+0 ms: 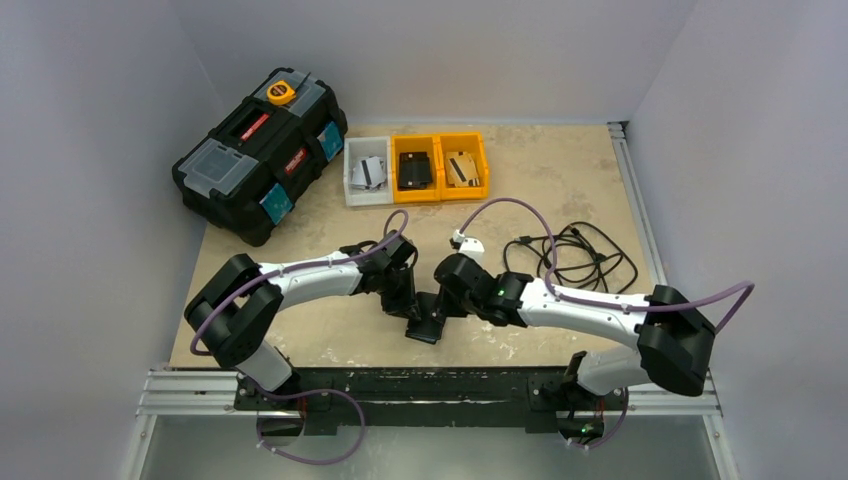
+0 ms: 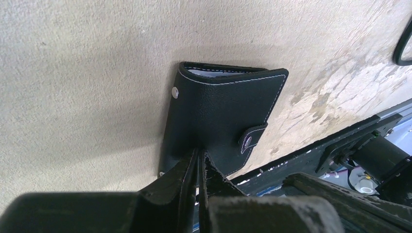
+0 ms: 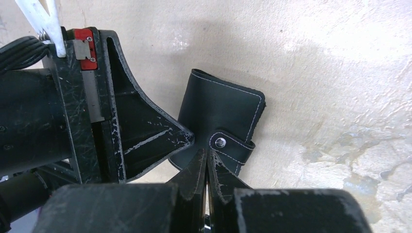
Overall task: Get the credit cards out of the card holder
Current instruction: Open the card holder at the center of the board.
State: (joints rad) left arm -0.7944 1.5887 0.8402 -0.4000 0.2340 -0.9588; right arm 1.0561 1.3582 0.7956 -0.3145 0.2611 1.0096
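Note:
The black card holder [image 1: 428, 324] lies near the table's front edge, between the two arms. In the left wrist view the card holder [image 2: 223, 109] has its cover partly lifted, and a pale sliver of the credit cards [image 2: 214, 73] shows under its far edge. My left gripper [image 2: 199, 156] is shut on the holder's near edge, beside the snap tab [image 2: 252, 137]. In the right wrist view my right gripper [image 3: 207, 154] is shut above the card holder [image 3: 221, 109], by the snap tab [image 3: 228, 145]. The left gripper's finger [image 3: 141, 131] crowds in from the left.
A large black toolbox [image 1: 258, 155] sits at the back left. A white bin [image 1: 367, 170] and two yellow bins [image 1: 415, 168] stand in a row at the back. A tangled black cable [image 1: 575, 255] lies to the right. The metal rail [image 1: 430, 385] borders the near edge.

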